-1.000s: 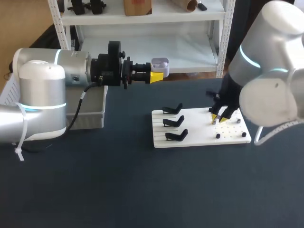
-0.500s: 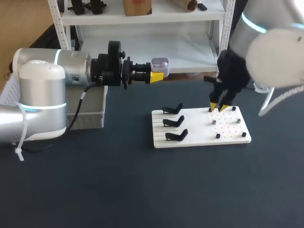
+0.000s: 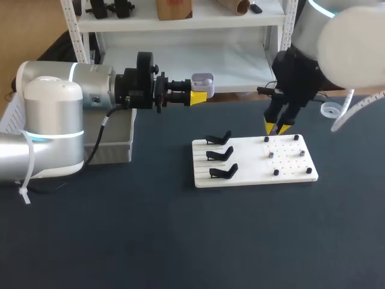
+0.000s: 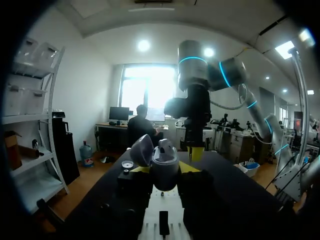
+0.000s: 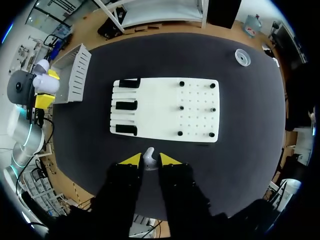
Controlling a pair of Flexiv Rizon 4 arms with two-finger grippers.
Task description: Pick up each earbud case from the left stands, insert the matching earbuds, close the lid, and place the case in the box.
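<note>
My left gripper is held high over the table's back left, shut on a white earbud case whose lid stands open. In the left wrist view the case sits upright between the yellow tips, lid tipped back. My right gripper hangs above the back edge of the white board. It is shut on a small white earbud, pinched between its tips. Three black stands on the board's left side hold nothing.
A grey box sits at the table's left, behind my left arm. Black pegs dot the board's right half. A small clear round dish lies at the back right of the table.
My right gripper has lifted off the board's peg area and moved up and back with the earbud. The left arm and case have not moved.
</note>
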